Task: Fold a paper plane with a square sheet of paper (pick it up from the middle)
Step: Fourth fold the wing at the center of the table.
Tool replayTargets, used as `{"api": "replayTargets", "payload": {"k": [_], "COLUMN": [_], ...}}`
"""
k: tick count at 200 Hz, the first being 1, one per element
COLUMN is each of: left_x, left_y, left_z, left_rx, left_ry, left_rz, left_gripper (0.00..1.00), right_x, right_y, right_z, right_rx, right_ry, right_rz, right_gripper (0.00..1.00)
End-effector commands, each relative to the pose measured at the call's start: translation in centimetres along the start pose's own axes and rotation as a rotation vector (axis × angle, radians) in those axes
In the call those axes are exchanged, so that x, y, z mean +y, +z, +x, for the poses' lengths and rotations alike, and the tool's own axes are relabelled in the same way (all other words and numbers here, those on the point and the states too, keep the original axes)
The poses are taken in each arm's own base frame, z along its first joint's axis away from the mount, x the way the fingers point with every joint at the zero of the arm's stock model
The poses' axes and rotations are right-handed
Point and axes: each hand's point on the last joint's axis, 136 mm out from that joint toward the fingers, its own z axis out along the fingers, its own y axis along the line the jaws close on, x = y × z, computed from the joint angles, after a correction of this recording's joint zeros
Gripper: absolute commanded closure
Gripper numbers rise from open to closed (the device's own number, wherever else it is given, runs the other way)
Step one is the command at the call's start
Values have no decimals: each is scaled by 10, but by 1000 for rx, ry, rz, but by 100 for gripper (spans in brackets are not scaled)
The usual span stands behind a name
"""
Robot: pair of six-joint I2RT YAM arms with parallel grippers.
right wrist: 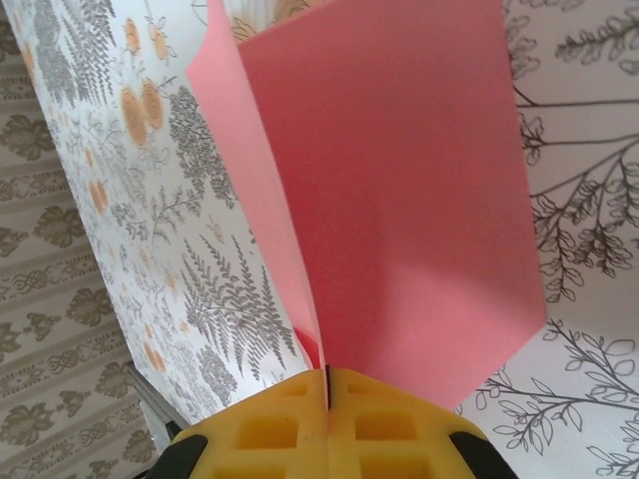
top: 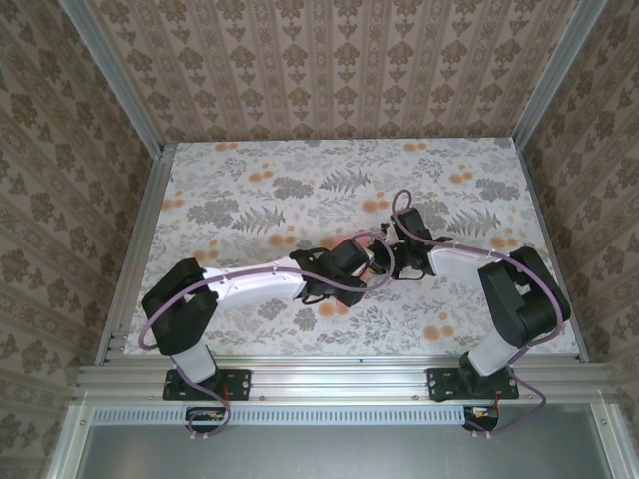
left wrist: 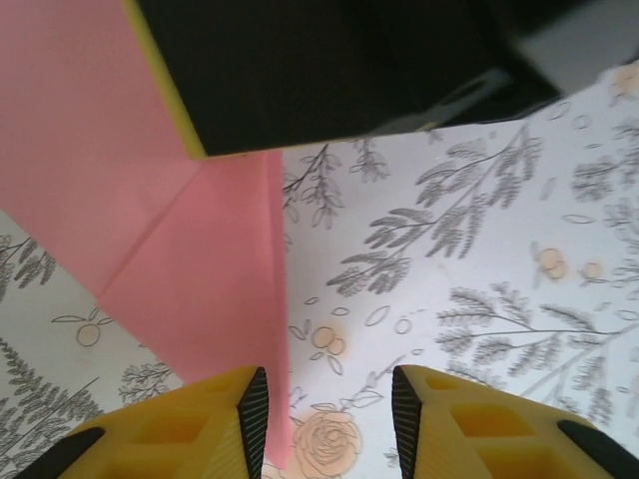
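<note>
Right gripper [right wrist: 326, 379] pinching the folded salmon-pink sheet [right wrist: 399, 180], whose two layers rise from the pinch with the floral table [right wrist: 589, 120] behind; left gripper [left wrist: 329, 414] spread, the sheet's creased free edge lying just inside one of its fingers [left wrist: 250, 407]. Judged stage — mid-fold, no dart shape yet; the next move likely calls for the left jaws to close on that edge without dragging it from the right's pinch

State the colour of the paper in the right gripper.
The paper is plain salmon pink; clearest in the right wrist view, pinched in the right gripper.
</note>
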Motion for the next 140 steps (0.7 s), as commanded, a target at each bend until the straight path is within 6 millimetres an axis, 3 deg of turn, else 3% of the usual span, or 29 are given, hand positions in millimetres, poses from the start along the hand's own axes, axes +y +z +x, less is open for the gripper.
{"api": "replayTargets", "payload": {"k": [1,30,121,140], "left_x": [14,21,13,11], "left_y": [1,5,25,23], "left_z": [-6,-2,5,6], "left_rx": [-20,-9,38,25], "left_ry": [-1,8,60,61], "left_rz": [-126,-204,-283,-277], "left_gripper": [59,55,61,58], "right_x": [-8,-7,-2,0], "right_y": [-2,-1,-1,-2], "right_z": [8,7,5,5], "right_rx": [2,2,0,-2], "right_ry": [38,47,56,58], "right_rz": [42,43,39,35], "right_gripper": [98,98,98,98]}}
